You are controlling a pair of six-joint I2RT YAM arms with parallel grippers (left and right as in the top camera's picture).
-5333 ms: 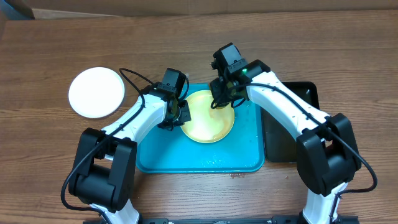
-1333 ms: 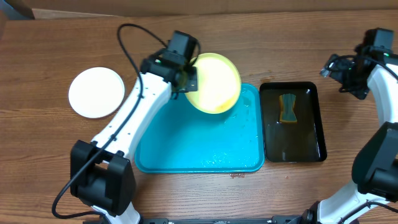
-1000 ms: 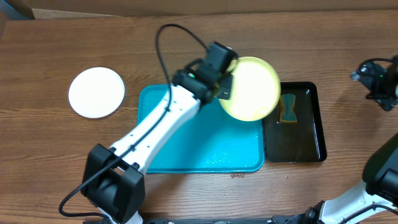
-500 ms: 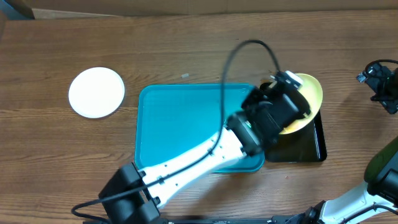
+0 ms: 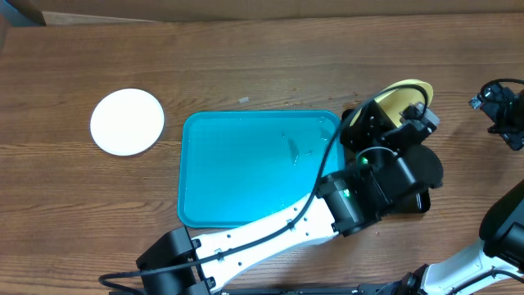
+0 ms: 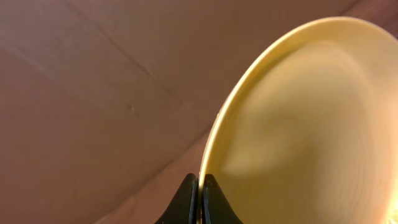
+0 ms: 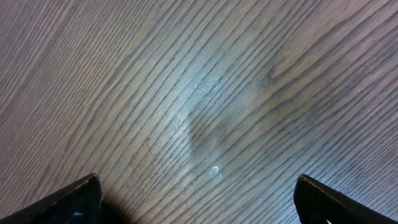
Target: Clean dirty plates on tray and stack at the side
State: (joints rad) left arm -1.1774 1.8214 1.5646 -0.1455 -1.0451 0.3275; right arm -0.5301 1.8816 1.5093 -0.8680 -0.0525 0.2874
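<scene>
Plates show in two places on this table. Nearest the robot's base lies the turquoise tray (image 5: 246, 192), flat on the wooden table (image 5: 246, 65), its floor wet with scattered droplets. The left arm reaches from 6 o'clock over the tray's near right corner toward 2 o'clock. Just beside the tray at 3 o'clock sits the black tray (image 5: 419, 201), mostly hidden under that arm. At 10 o'clock from the turquoise tray, well apart from it, the white plate (image 5: 127, 121) lies flat on the wood. Farther back, at 2 o'clock and above the black tray's far end, the left gripper (image 5: 403, 108) holds the yellow-green plate (image 5: 399, 92) tipped steeply, almost on edge. In the left wrist view its two fingers (image 6: 186, 198) pinch the plate's rim, with only the rim between them. Out at the 3 o'clock edge of the overhead view hangs the right gripper (image 5: 499, 113). In its own camera, its fingers (image 7: 74, 202) are spread wide over bare wood.
</scene>
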